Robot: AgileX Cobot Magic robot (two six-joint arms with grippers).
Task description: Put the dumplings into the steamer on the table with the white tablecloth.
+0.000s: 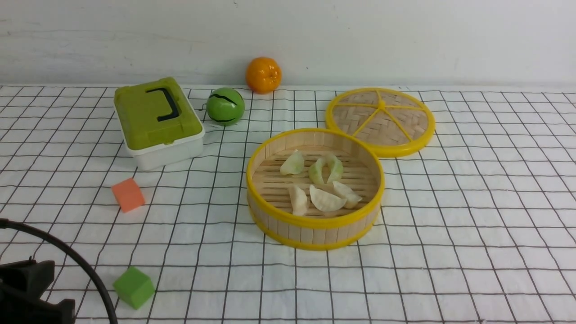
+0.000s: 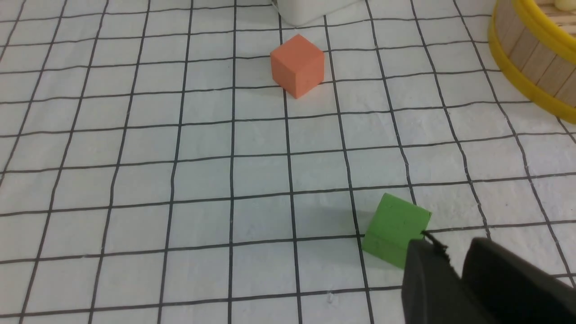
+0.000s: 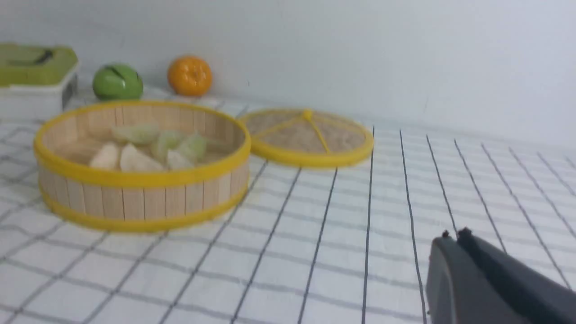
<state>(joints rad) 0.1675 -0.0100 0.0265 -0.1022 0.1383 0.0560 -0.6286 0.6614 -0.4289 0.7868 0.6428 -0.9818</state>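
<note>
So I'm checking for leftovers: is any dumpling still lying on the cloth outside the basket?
No: all six crescent-shaped dumplings lie inside the yellow-rimmed bamboo steamer in the front view.

An orange cube [image 2: 297, 65] and a green cube [image 2: 395, 228] are seen well apart on the white tablecloth [image 2: 180, 171]. The left end effector [image 2: 454, 265] is seen just beside the green cube, a narrow gap showing between its dark fingers [image 2: 427, 279]. A yellow-rimmed steamer [image 2: 531, 58] is cut off at one corner, and a white box [image 2: 310, 9] at the edge beyond the orange cube.

Plain white wall [image 1: 405, 40], evenly lit
</note>
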